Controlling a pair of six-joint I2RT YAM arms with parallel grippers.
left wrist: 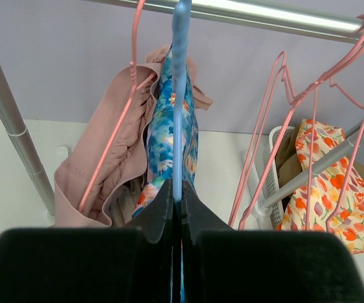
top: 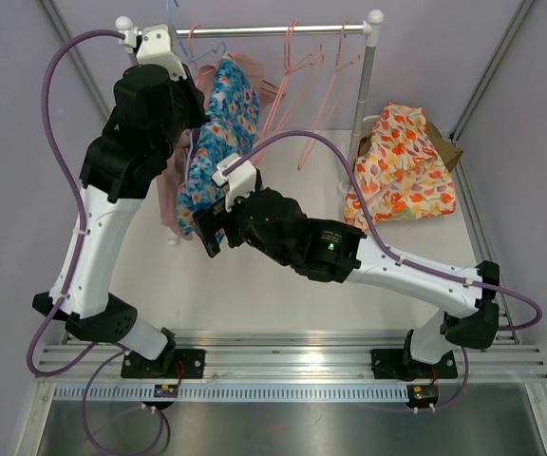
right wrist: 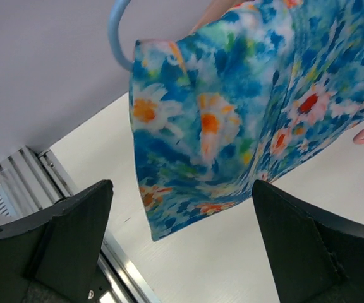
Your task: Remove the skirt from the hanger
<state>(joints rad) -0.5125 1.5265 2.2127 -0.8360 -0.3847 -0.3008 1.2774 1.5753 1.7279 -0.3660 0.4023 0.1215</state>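
Observation:
A blue floral skirt (top: 221, 133) hangs on a light blue hanger (left wrist: 179, 95) from the metal rail (top: 273, 30). My left gripper (left wrist: 177, 196) is high up at the rail's left part, shut on the blue hanger's lower stem, with the skirt (left wrist: 163, 145) draped just beyond the fingers. My right gripper (right wrist: 182, 189) is open and empty, close to the skirt's lower hem (right wrist: 245, 107) without touching it. In the top view the right gripper (top: 207, 228) sits at the skirt's bottom edge. The hanger's curved end (right wrist: 114, 31) shows above the cloth.
A pink garment (left wrist: 106, 158) hangs on a pink hanger just left of the skirt. Empty pink hangers (left wrist: 308, 95) hang to the right. The rack's right post (top: 364, 104) stands beside a white basket (left wrist: 267, 183) holding an orange floral garment (top: 402, 171). Walls close in on both sides.

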